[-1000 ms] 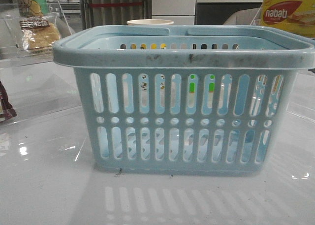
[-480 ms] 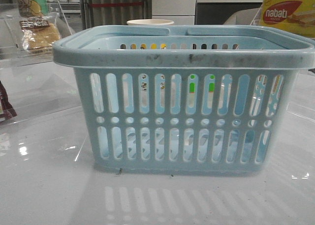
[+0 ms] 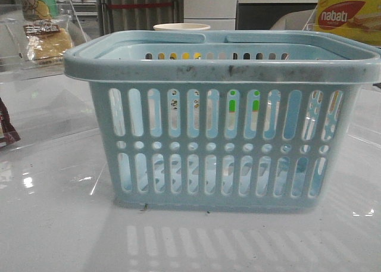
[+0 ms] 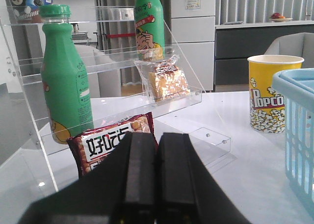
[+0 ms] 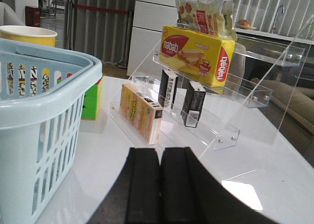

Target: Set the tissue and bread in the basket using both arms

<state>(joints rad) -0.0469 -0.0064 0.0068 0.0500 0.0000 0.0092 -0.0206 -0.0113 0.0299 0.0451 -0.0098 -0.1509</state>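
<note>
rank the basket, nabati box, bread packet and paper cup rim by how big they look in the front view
1. basket, fills most of the picture
2. nabati box, partly cut off
3. bread
4. paper cup, only its rim shows

The box and bread look close in size; the basket's nearness exaggerates it.

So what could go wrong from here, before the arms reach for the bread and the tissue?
The bread sits on a clear shelf beside a green bottle, which the left end effector may knock over. The tissue packs stand upright under the nabati box, so the right end effector could topple them.
</note>
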